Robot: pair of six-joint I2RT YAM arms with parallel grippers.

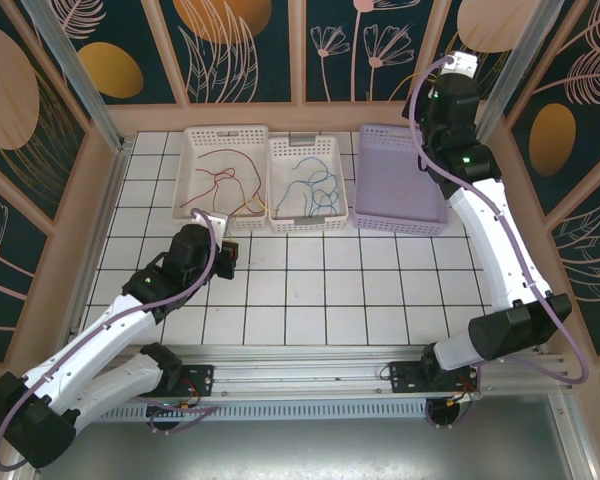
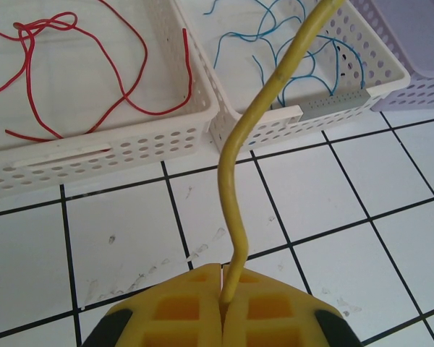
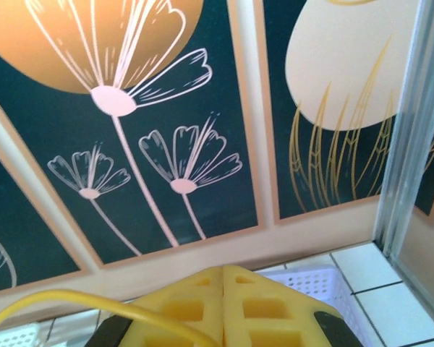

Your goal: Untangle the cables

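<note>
- Our left gripper is clamped on the yellow cable, just in front of the left basket.
- Our right gripper, jaws together, seems to pinch a separate yellow cable, behind and right of that basket.
- We judge yellow is being drawn free. Next, put the right gripper's cable in the purple basket.
- Red cables lie in the left basket.
- A white tiled table lies under it, with floral walls behind.

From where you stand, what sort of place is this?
Probably a robot training booth: a tiled tabletop walled by flower-print panels, two robot arms bolted at its edge, and perforated baskets holding thin coloured cables.
</note>
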